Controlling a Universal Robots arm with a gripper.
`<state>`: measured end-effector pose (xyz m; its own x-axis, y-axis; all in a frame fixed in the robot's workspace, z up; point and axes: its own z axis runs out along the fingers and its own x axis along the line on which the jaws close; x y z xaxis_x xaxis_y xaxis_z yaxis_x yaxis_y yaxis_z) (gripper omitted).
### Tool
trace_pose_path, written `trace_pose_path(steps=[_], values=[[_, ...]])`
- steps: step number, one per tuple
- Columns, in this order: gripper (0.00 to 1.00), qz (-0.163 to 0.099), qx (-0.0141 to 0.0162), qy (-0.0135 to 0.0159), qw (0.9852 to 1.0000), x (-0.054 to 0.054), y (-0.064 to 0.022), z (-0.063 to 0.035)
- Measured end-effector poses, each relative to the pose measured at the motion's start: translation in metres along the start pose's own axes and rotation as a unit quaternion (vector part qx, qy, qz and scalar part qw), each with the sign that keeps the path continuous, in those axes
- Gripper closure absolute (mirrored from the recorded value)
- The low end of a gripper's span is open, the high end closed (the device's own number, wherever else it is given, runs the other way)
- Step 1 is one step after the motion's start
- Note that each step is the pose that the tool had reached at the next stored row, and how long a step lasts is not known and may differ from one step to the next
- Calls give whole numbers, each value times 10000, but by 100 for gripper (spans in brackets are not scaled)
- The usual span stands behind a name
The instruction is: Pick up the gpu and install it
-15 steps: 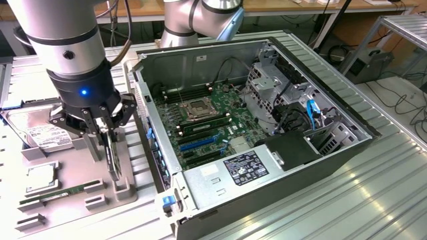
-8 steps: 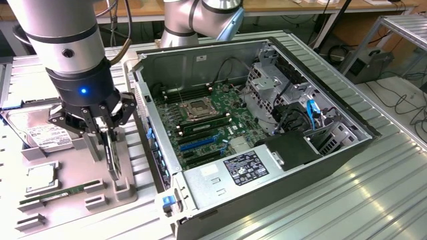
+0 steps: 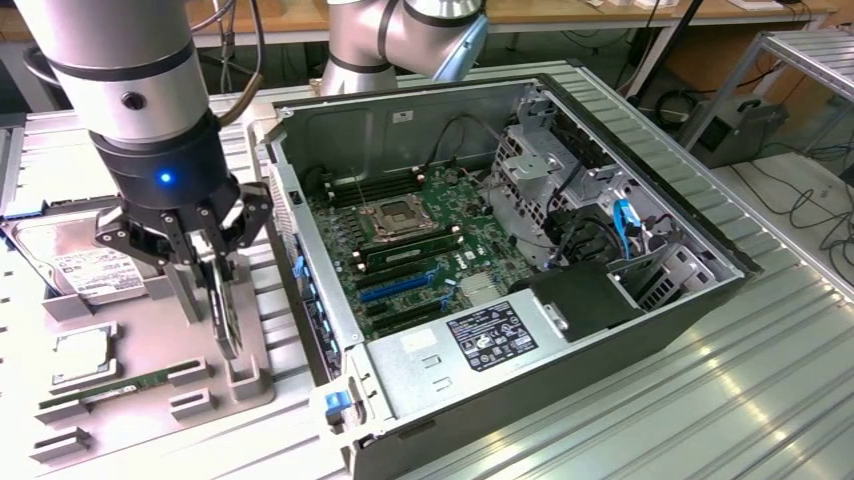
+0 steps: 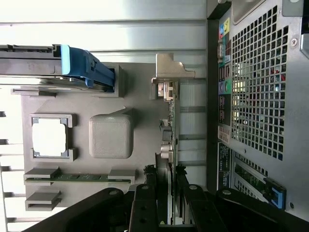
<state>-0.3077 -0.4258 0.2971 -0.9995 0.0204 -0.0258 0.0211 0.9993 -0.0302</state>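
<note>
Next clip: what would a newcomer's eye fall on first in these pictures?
The open computer case in the middle of the exterior view draws the eye first, with its green motherboard laid bare. On the exterior view's left, the arm's end effector is holding a graphics card on edge above a gray parts tray, with a hard drive further left.

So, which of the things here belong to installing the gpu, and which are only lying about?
For the job:
gpu, held on edge above the grey holder
tool, at the gpu
open computer case

Lying about:
hard drive
processor chip
memory stick
</note>
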Motion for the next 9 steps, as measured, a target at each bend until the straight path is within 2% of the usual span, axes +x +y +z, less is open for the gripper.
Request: trace_pose_path(steps=[9], values=[[73, 0, 0, -1, 10000, -1, -1, -41]])
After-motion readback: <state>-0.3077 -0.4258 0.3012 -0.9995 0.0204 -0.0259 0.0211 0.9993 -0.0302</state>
